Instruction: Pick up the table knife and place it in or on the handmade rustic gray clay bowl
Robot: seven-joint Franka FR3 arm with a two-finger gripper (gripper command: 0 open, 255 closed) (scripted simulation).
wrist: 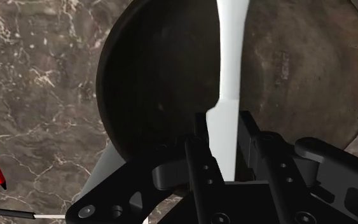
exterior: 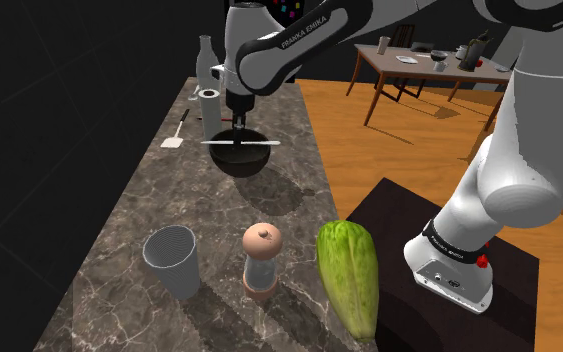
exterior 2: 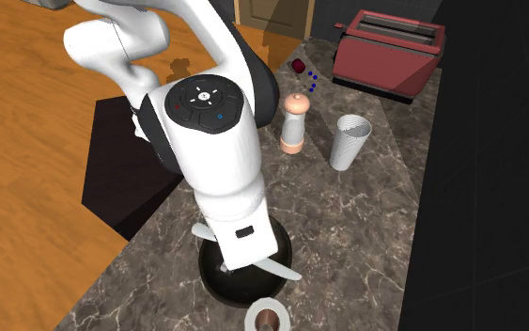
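The white table knife (exterior: 259,142) lies level across the top of the dark round bowl (exterior: 241,162) on the marble counter. My black gripper (exterior: 239,130) reaches straight down over the bowl's middle. In the wrist view the two fingers (wrist: 199,137) clasp the knife (wrist: 231,57) by its sides, and it runs out ahead of the gripper (wrist: 224,127) over the bowl's hollow (wrist: 158,76). In the second exterior view the hand covers the gripper; one end of the knife (exterior 2: 281,271) sticks out over the bowl (exterior 2: 286,256).
Behind the bowl stand a paper roll (exterior: 210,108) and a bottle (exterior: 205,60); a spatula (exterior: 177,132) lies to the shoulder view's left. Nearer the stand are a ribbed grey cup (exterior: 173,258), a pepper grinder (exterior: 262,260) and a lettuce (exterior: 349,275). A red toaster (exterior 2: 389,52) sits at the counter's end.
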